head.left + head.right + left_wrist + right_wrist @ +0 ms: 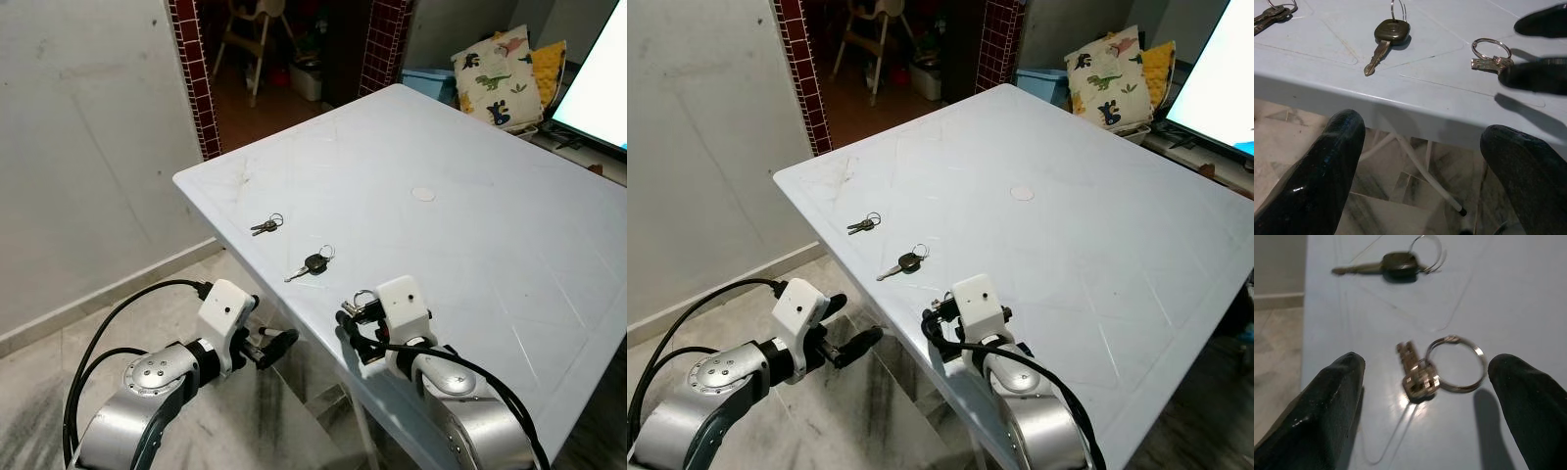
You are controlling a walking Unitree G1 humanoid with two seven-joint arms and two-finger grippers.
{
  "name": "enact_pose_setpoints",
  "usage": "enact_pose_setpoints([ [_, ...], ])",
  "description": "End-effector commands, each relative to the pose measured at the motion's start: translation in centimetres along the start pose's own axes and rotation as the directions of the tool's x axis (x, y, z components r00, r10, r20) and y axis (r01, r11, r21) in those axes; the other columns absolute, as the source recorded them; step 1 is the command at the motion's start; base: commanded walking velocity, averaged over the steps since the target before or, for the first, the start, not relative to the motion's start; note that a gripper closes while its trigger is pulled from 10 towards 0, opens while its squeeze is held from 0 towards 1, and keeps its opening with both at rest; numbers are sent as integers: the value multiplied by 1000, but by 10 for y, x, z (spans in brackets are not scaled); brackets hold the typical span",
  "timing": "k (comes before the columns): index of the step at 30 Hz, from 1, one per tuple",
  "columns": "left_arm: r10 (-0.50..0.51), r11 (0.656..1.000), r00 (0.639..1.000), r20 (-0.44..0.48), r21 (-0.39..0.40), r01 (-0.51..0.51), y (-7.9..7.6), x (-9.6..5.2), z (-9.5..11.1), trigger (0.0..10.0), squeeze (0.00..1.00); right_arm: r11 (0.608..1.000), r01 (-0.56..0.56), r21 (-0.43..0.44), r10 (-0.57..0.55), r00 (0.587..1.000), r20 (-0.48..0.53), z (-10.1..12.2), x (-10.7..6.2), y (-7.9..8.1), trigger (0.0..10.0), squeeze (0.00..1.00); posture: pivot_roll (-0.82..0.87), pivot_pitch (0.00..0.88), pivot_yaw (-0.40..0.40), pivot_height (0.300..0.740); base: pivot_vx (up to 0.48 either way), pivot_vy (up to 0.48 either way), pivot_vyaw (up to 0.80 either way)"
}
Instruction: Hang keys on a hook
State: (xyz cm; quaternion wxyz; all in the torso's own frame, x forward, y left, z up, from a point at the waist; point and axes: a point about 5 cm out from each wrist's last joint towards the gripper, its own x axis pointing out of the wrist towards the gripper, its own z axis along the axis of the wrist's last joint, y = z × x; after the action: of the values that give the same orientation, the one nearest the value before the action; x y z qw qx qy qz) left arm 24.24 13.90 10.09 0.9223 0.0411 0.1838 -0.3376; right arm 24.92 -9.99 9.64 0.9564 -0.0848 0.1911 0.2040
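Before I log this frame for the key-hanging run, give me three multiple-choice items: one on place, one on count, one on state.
1. Where does the small silver key on a ring lie?
A. On the floor
B. On the table, between the right end effector's fingers
C. On a hook

2. How many sets of keys lie on the white table?
A. One
B. Three
C. Five

3. What is the state of the right end effector?
A. Open
B. Shut on the black-headed key
C. Shut on nothing

Key: 1 B, the ring sits on the tabletop between both black fingertips. 2 B, the far pair of keys, the black-headed key and the silver one. 3 A, its fingers stand wide apart.
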Motion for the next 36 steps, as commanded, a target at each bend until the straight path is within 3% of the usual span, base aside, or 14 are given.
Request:
enact_pose_setpoints([
  [1,-6,1000,1000,11,15,5,1,0,6,10000,0,1000,-7,-17,7,999,-33,-5,1,0,10000,0,159,74,-41,740,0,0,0],
  [3,-7,1000,1000,18,14,6,1,0,8,10000,0,999,4,-40,-6,999,-48,-8,1,-3,9451,0,159,76,-42,740,0,0,0],
  [4,-7,1000,1000,22,14,7,0,1,9,10000,0,999,8,-54,-11,998,-56,-9,1,-4,7569,0,159,77,-42,740,0,0,0],
  [6,-8,1000,1000,24,14,7,-1,1,9,10000,0,998,7,-58,-10,998,-60,-11,2,-4,7020,0,158,78,-43,740,0,0,0],
  [7,-8,1000,1000,23,14,8,-1,1,9,10000,0,998,8,-63,-12,998,-64,-12,2,-4,5804,0,159,78,-43,740,0,0,0],
  [8,-12,1000,1000,24,12,12,-2,1,9,10000,0,998,12,-66,-16,998,-66,-14,3,-4,7020,0,158,78,-43,740,0,0,0],
  [9,-12,1000,1000,24,12,12,-2,1,9,10000,0,998,12,-66,-16,998,-66,-14,3,-4,7020,0,158,78,-43,740,0,0,0],
  [10,-16,1000,1000,23,12,16,-3,1,9,10000,0,998,12,-64,-17,997,-74,-17,3,-3,8314,0,157,79,-43,740,0,0,0],
  [12,-18,1000,1000,24,12,18,-4,2,9,10000,0,998,16,-62,-21,997,-78,-18,3,-2,8314,0,157,80,-43,740,0,0,0],
  [13,-26,1000,999,26,13,25,-5,2,10,10000,0,998,17,-55,-21,997,-78,-18,4,-2,10000,0,156,81,-42,740,0,0,0],
  [26,-62,997,996,61,52,59,-14,10,17,10000,0,997,38,60,-36,999,-32,-7,10,-2,10000,0,149,71,-43,740,0,0,0],
  [36,-66,996,996,62,57,63,-15,11,17,10000,0,996,40,74,-39,999,-12,-4,15,1,10000,0,148,69,-40,740,0,0,0],
])
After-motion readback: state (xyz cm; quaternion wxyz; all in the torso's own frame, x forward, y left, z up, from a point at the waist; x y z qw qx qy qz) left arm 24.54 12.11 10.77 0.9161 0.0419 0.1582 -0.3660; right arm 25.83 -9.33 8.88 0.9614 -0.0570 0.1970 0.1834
